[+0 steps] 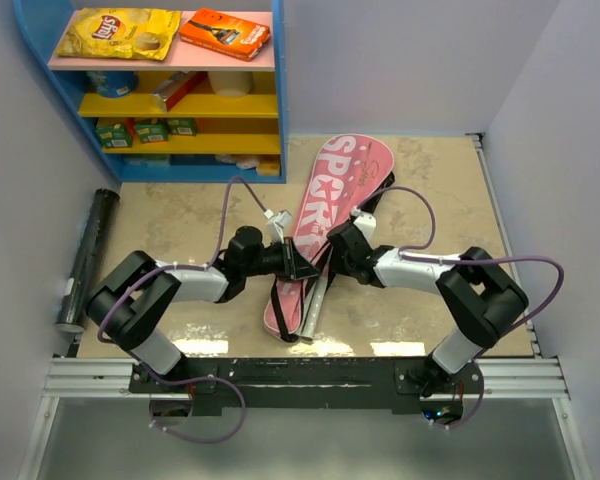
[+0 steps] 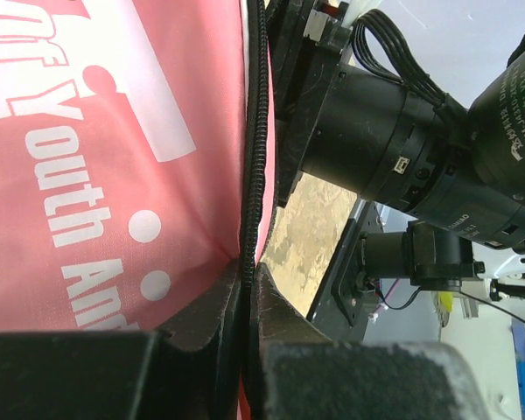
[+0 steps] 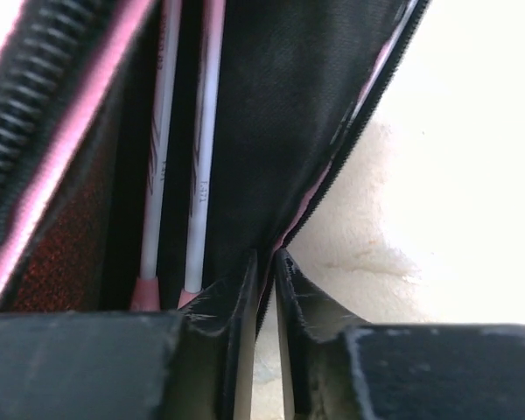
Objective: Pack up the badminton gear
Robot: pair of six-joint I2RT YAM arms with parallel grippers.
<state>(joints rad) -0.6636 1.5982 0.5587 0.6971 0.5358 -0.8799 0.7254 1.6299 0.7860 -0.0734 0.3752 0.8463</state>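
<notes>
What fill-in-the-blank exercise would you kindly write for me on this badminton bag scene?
1. Inside the open pink SPORT bag lie ___ white racket shafts.
2. The left gripper is shut on the bag's ___ edge.
3. The long black tube lies far to the ___ of the bag.
Missing words: two; zipper; left.

Staged lab cell indicated: marble-look tabletop [image 1: 180, 215] boxed in by plain white panels [image 1: 400, 60]; blue shelf unit [image 1: 280, 100] stocked with snack packets [image 1: 118, 33] at upper left; aluminium rail [image 1: 90, 378] fitted along bottom edge
</notes>
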